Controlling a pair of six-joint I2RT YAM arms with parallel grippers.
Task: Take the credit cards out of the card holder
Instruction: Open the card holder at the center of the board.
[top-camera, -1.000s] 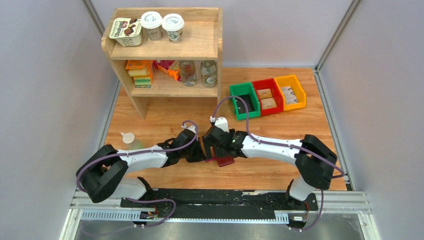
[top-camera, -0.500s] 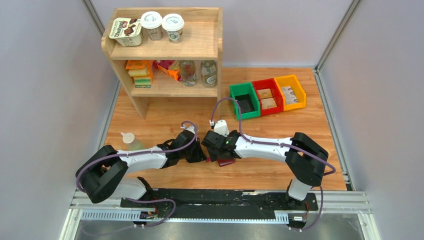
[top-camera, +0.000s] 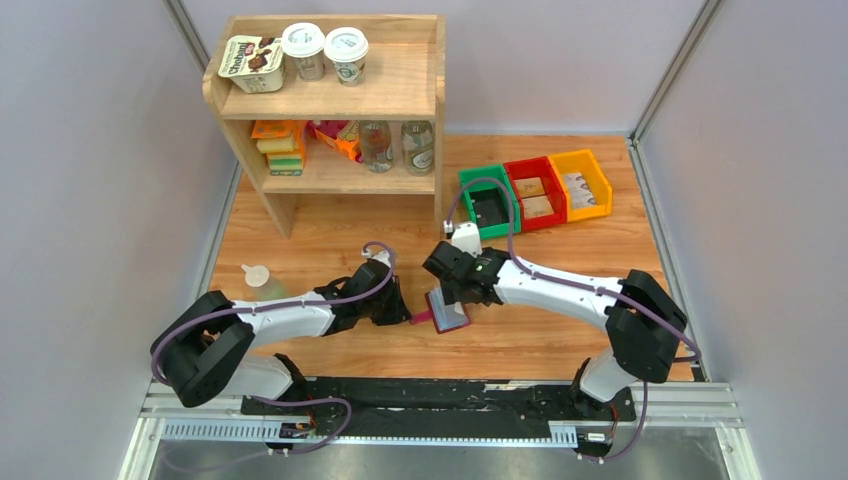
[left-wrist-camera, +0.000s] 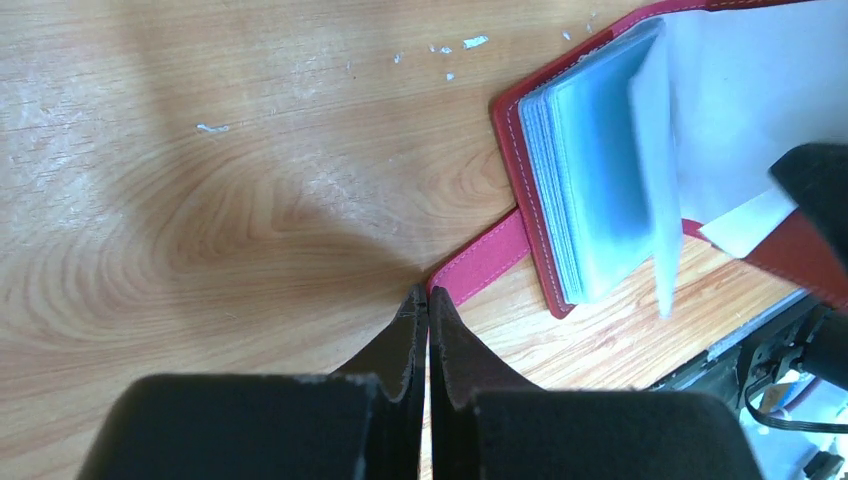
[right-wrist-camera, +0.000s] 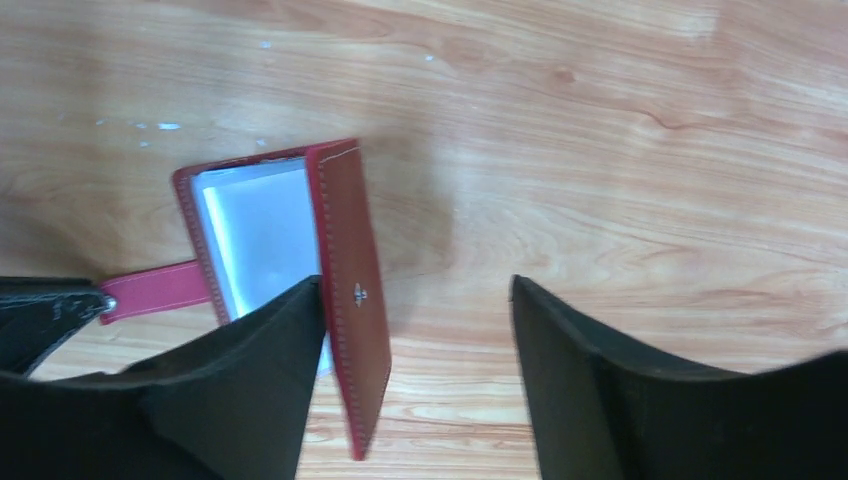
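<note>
**Maroon card holder (top-camera: 447, 312), lying open**

Grey-blue clear sleeves (left-wrist-camera: 590, 190) are stacked flat inside. The closing tab (left-wrist-camera: 480, 265) is touched at its end by the left gripper's (left-wrist-camera: 428, 300) closed tips. One cover (right-wrist-camera: 355, 290) is tilted up against one finger of the parted right gripper (right-wrist-camera: 417, 290).

We cannot tell whether cards sit in the blurred sleeves of the card holder (left-wrist-camera: 590, 190), whose near corner one of the right fingers (right-wrist-camera: 240, 400) hides.

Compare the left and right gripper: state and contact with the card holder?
The left gripper is shut, pinching the card holder's pink tab; the right gripper is open, clamping nothing. The left gripper sits off the holder's side at the tab's end; the right gripper straddles the raised cover, which stands close to one finger. Shared: both black-fingered, both at the holder.
</note>
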